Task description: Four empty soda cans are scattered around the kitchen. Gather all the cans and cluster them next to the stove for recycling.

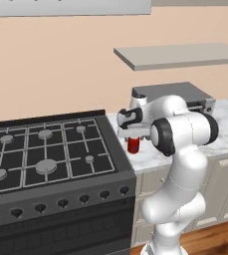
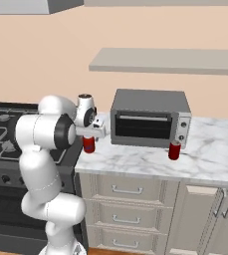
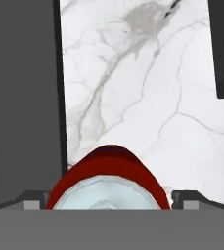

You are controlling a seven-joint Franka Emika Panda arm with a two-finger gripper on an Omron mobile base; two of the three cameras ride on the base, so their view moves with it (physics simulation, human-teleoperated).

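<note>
The end effector (image 3: 107, 197) hangs straight above a red can (image 3: 108, 178), its jaws spread wide to either side of the silvery top with a gap on each side, so the can looks let go and stands on its own. In the left base view the can (image 1: 133, 145) stands upright on the marble worktop (image 1: 225, 134), just beside the right edge of the stove (image 1: 51, 154). That seems a good place for the cluster.

To finish this step well, the hand should rise straight up until the fingertips clear the rim before swinging away; a sideways move while the tips bracket the can could tip it toward the stove.

A second red can (image 2: 174, 150) stands further along the worktop, in front of the right corner of the grey oven (image 2: 150, 119), well apart from the first. It seems the likely next pick, and it should be set close beside the first without knocking it.
</note>
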